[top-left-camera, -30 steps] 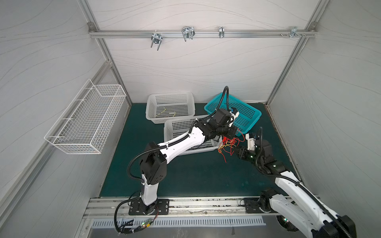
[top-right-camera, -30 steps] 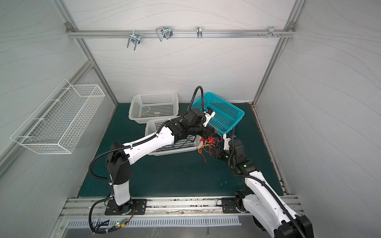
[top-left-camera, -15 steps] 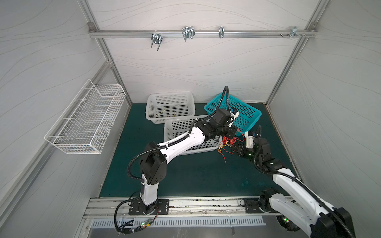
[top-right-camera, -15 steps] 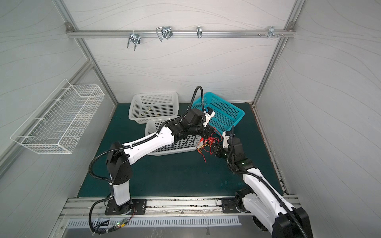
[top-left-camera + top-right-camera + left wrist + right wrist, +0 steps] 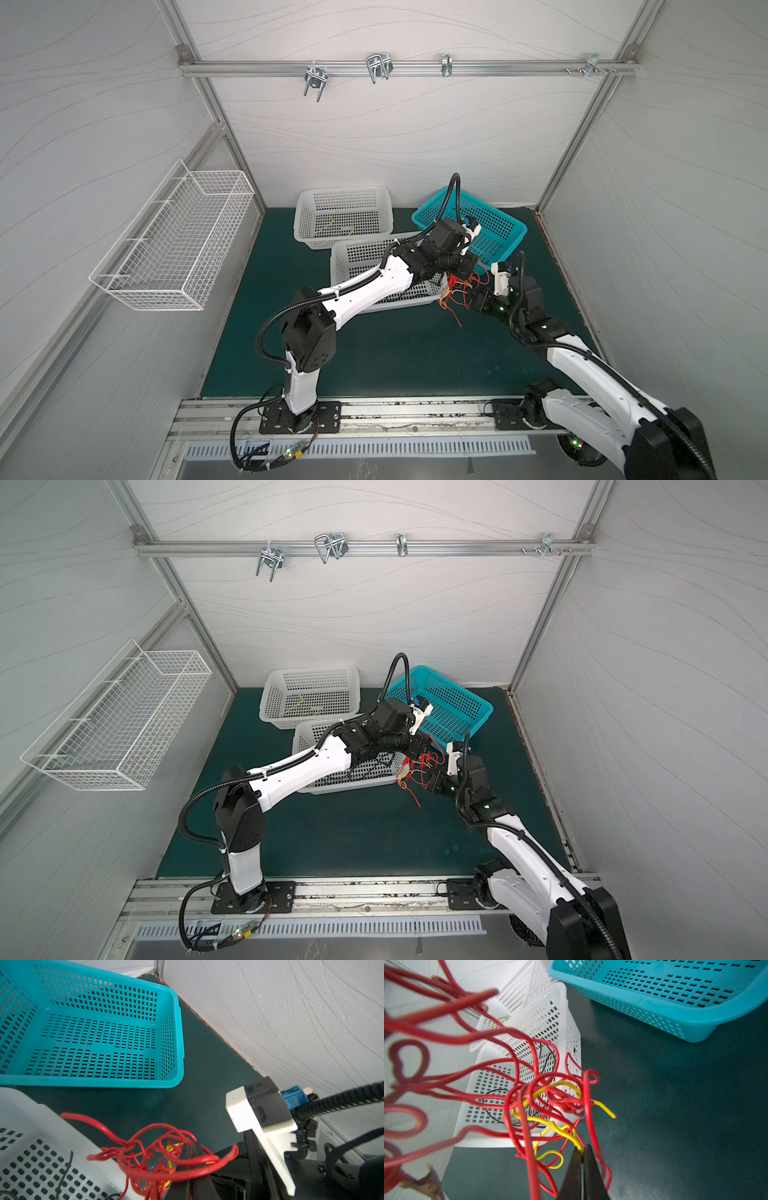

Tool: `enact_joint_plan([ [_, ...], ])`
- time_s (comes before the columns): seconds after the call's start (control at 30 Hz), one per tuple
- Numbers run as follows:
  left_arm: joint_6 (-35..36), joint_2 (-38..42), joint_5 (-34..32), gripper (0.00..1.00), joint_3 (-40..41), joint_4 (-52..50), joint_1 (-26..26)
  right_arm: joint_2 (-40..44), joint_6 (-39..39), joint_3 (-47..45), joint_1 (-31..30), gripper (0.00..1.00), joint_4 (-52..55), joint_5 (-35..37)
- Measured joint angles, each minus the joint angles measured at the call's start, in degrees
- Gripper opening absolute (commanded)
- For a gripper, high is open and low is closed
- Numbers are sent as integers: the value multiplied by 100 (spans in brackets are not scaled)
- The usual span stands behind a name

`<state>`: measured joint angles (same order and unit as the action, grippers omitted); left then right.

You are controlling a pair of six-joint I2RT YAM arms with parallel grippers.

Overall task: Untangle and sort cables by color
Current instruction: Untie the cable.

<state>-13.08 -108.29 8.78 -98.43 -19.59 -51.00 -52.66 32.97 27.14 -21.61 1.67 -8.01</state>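
Observation:
A tangle of red cables [image 5: 455,293] with yellow cables [image 5: 560,1129] wound through it hangs in the air between my two grippers, just off the nearer white basket's right end. My left gripper [image 5: 192,1148] is shut on red strands at the top of the tangle [image 5: 158,1155]. My right gripper [image 5: 582,1148] is shut on a yellow cable at the tangle's lower side. In both top views the grippers [image 5: 457,279] [image 5: 470,296] sit close together. A red tail [image 5: 415,800] dangles toward the mat. Thin black cables [image 5: 492,1091] lie in the nearer white basket.
The nearer white basket [image 5: 361,246] lies under my left arm. A far white basket [image 5: 345,192] holds a few yellow cables [image 5: 332,226]. The teal basket [image 5: 498,226] shows nothing inside. A wire basket [image 5: 174,241] hangs on the left wall. Green mat covers the floor.
My right gripper has moved in toward the tangle and its jaws have shut on a yellow cable. The left gripper stays shut on the red strands, hardly moved.

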Motion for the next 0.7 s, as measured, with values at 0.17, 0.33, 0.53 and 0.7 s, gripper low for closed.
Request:
enact_joint_plan([
  [0.17, 0, 0, -42, 0, 46, 2, 0, 358, -42, 273, 0, 0, 938, 527],
  [0.33, 0, 0, -87, 0, 55, -2, 0, 1099, -48, 597, 0, 0, 2131, 1137],
  [0.53, -2, -229, -92, 0, 52, 13, -17, 1884, -90, 911, 0, 0, 3156, 1491],
  [0.7, 2, -540, -155, 0, 52, 7, -28, 2190, -236, 1152, 0, 0, 3661, 1547],
])
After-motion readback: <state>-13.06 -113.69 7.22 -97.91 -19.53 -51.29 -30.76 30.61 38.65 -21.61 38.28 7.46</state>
